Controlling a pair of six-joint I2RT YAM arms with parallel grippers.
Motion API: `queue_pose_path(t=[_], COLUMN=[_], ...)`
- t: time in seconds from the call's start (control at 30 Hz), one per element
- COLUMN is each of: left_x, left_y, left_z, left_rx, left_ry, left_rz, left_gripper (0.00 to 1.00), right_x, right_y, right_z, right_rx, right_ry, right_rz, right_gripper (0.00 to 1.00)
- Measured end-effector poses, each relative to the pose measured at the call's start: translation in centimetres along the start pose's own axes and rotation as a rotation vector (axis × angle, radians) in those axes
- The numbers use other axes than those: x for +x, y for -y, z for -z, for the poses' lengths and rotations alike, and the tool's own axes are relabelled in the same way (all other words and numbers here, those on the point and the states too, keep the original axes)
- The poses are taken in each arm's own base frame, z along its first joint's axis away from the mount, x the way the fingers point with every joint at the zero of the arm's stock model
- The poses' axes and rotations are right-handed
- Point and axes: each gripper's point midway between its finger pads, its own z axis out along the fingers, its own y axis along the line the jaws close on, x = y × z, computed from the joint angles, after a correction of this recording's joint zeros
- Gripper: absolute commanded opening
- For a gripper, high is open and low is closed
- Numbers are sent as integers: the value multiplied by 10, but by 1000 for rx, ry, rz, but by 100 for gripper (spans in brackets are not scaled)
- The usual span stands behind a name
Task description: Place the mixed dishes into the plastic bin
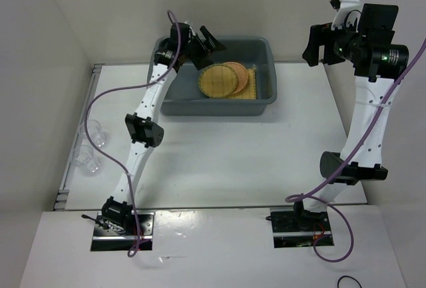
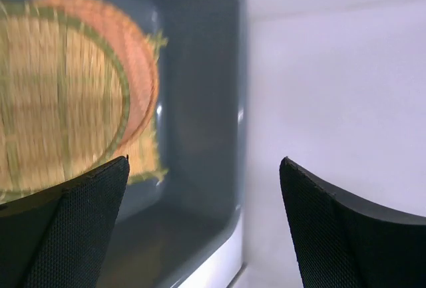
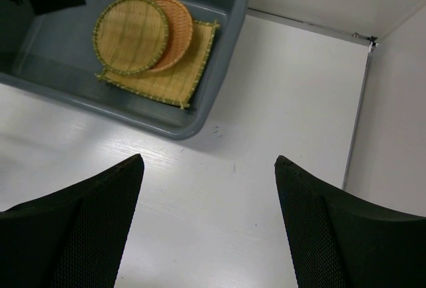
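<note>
White table [image 1: 233,155] with grey bin [image 1: 219,109] holding mat [image 3: 174,80] and two discs [image 3: 131,34]; left gripper [image 2: 206,159], right gripper [image 3: 209,157] both spread, empty.

Bin [image 1: 219,107]: grey plastic, smooth, slight sheen. Inside bin: 2 discs [image 1: 219,80], woven, rough, matt; mat [image 1: 250,89] under them, woven strips w/ frayed edge. Left of bin: cups [image 1: 97,133], clear glossy plastic.
</note>
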Motion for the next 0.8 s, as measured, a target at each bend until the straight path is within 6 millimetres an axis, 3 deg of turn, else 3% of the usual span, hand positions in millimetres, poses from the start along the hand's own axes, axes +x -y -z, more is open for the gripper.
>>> queue_pose_path(t=[0.2,0.3,0.4,0.5,0.63,0.67,0.7,0.77,0.8], left_x=[55,62,47,21,-29,-40,-50,-62,-66], left_y=[-34,-41,-41,-47,-80,-92,-103,-121,-127], left_z=[-16,-18,-6,25,72,80,88,99,101], left_rx=[-125,-176,-238,-337,-526,-571,-617,-683,-699], left_ry=[-134,-117,-51,15,136,163,188,213,216], left_rz=[-20,-84,-159,-190,-201,-199,-199,-198,-208], left_gripper=[100,100,100,100,100,96,83,67,29], right_x=[9,20,28,27,25,25,25,26,27], right_y=[-10,-17,-23,-27,-29,-29,-29,-28,-28], right_z=[4,12,24,35,42,42,42,41,40], right_rx=[-41,-57,-62,-59,-56,-55,-55,-56,-56], right_ry=[-15,-34,-40,-23,-6,-6,-6,-9,-12], right_rz=[-8,-13,-12,0,9,9,9,7,7], right_gripper=[84,84,84,84,84,84,84,84,84])
